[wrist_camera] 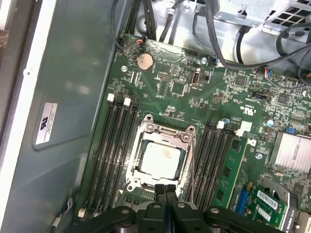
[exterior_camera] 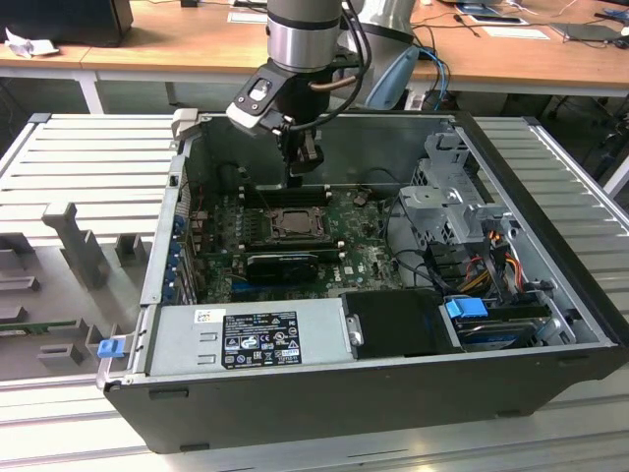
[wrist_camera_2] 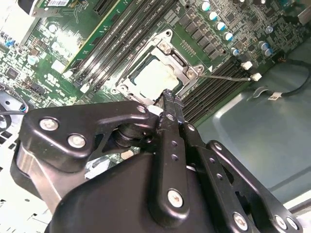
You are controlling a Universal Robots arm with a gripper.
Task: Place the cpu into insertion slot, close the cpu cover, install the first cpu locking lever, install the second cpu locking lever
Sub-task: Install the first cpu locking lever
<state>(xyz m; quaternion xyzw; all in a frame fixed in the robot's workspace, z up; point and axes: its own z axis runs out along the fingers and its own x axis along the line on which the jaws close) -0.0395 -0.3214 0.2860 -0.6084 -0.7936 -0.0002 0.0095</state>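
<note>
The cpu (wrist_camera: 160, 159) lies flat in the insertion slot (wrist_camera: 130, 183) on the green motherboard, its pale metal face showing through the window of the cpu cover (wrist_camera: 165, 133), which lies down over it. The cpu (wrist_camera_2: 154, 77) shows the same way in the second wrist view. My gripper (wrist_camera: 166, 190) hangs just above the socket's edge, its black fingers pressed together and shut on nothing. In the exterior view the gripper (exterior_camera: 303, 167) reaches down into the open computer case over the far side of the insertion slot (exterior_camera: 292, 222). A thin straight rod (wrist_camera_2: 226, 76) sticks out from one socket corner.
Rows of black memory slots (wrist_camera: 114, 145) flank the socket. A long black expansion card (exterior_camera: 283, 264) lies nearer the front, then the power supply (exterior_camera: 251, 336). A drive cage (exterior_camera: 447, 202) and cable bundles (exterior_camera: 491, 261) fill the exterior view's right. Case walls (exterior_camera: 167, 236) surround everything.
</note>
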